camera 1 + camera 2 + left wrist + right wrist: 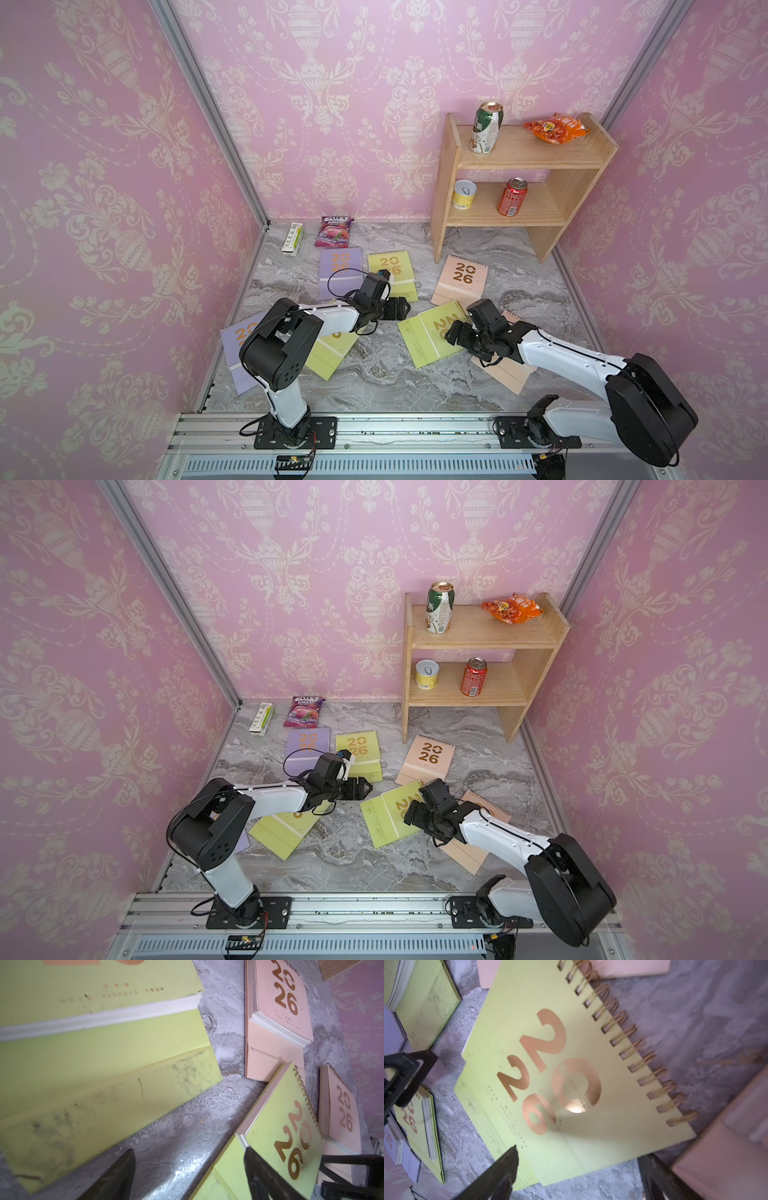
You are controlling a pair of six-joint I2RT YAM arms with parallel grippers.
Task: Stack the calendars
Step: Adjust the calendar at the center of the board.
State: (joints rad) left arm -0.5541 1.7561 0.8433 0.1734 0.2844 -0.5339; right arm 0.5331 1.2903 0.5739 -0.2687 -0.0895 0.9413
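Now the black left hand [400, 309] hangs open and empty over the bare grey marble counter [374, 386]. The black right hand [452, 336] is open too, holding nothing, just above a flat yellow-green spiral-bound calendar [424, 340] in the middle. Other lilac, yellow-green and peach calendars [461, 278] lie spread around it on the counter

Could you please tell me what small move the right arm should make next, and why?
Probably lower the right gripper and close on the edge of the middle yellow-green calendar: its jaws stand open and empty right over that edge.
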